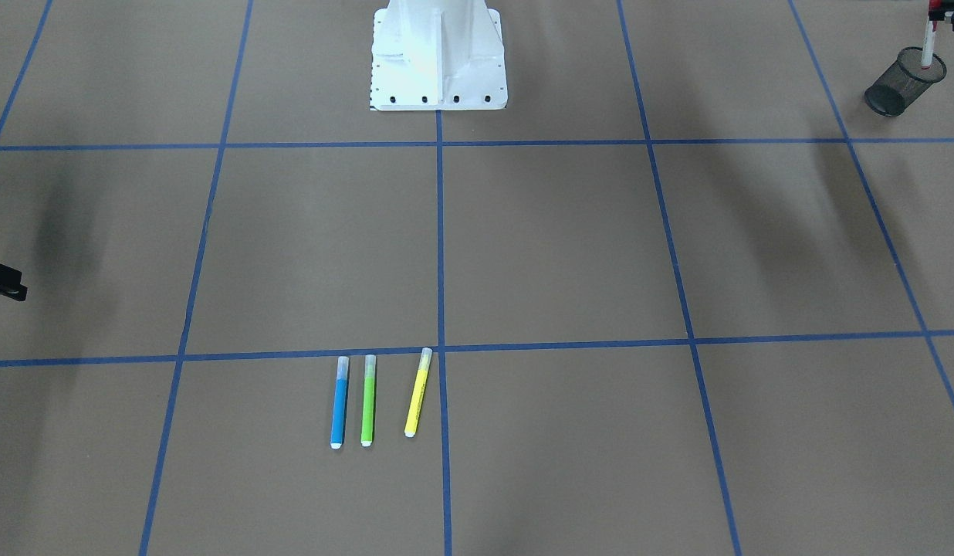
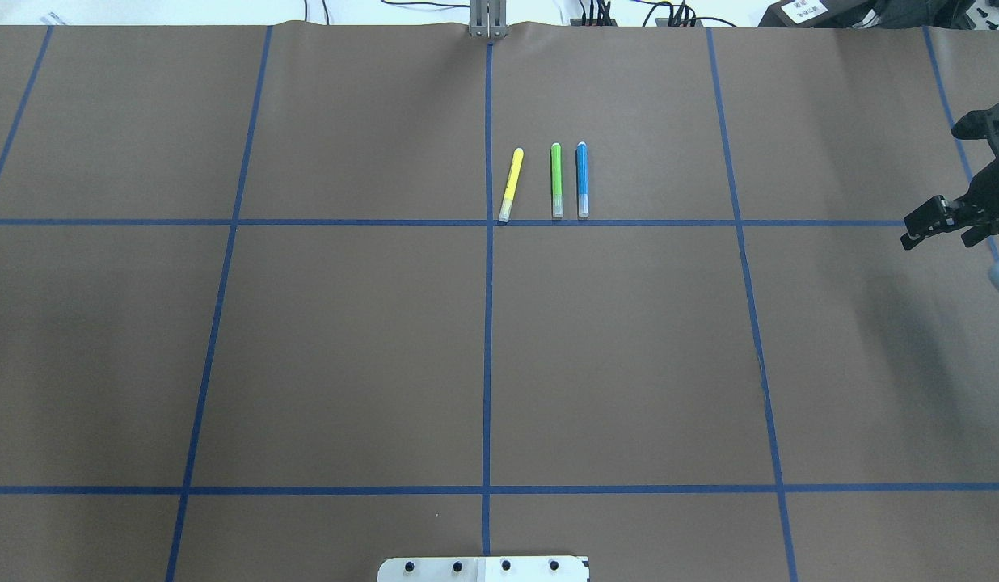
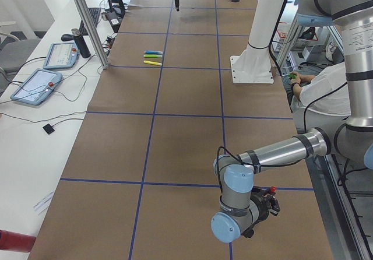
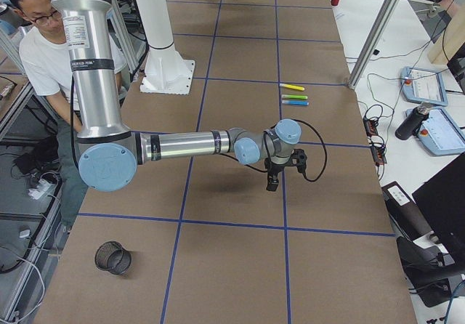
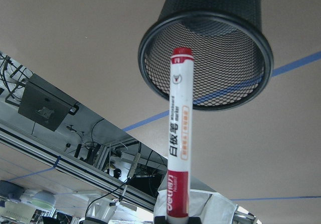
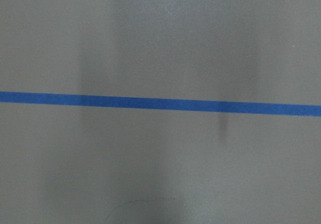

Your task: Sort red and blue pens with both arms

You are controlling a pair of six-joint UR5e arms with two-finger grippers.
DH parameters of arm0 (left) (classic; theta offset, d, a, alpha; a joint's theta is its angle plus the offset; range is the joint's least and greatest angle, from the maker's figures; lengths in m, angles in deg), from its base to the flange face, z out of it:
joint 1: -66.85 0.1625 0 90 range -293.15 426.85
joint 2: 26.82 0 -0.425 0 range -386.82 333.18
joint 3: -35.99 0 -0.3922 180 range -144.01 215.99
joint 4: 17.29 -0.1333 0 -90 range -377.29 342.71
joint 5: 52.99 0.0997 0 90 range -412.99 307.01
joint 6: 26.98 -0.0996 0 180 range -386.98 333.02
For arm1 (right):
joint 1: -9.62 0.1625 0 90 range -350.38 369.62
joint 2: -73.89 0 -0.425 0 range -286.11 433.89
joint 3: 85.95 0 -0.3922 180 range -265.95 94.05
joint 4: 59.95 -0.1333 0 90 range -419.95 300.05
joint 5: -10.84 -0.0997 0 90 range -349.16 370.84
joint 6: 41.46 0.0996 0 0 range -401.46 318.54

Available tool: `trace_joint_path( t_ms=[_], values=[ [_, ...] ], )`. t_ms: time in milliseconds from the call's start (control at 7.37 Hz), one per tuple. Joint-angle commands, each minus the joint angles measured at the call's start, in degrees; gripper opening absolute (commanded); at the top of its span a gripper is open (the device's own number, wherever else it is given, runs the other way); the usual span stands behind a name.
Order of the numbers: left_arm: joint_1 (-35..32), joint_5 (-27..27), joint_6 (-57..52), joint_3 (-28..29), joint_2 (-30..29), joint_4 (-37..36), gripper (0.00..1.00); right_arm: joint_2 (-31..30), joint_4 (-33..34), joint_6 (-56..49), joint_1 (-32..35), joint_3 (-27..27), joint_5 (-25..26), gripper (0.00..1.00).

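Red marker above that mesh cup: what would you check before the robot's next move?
1. The left pincer clamps the red marker: ok.
2. The marker's tip lines up with the opening of the black mesh cup: ok.
3. Nothing blocks the cup's inside: ok, nothing seen there.
4. The tip is below the rim: cannot tell.
5. The blue marker lies free, apart from the green marker: ok.
6. The right pincer is open: cannot tell.

Blue pen (image 1: 339, 401) tight vs green marker (image 1: 368, 400), other side free; cup (image 5: 165, 28) mouth open under red pen (image 5: 179, 133).
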Motion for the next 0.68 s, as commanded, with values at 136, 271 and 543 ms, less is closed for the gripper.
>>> trace_joint_path(
  t_ms=[136, 271, 543],
  values=[
    [0.06, -2.57, -0.07, 0.27, -0.56, 1.0, 0.99, 0.52, 0.0, 0.0, -0.07, -0.94, 0.0, 1.0],
    [0.06, -3.29, 0.02, 0.44, -0.65, 1.78, 1.0, 0.53, 0.0, 0.0, -0.07, -0.94, -0.09, 1.0],
    [0.06, -4.69, 0.1, 1.06, -0.82, 4.49, 1.0, 0.61, -0.08, 0.0, -0.07, -0.59, 0.0, 1.0]
  ],
)
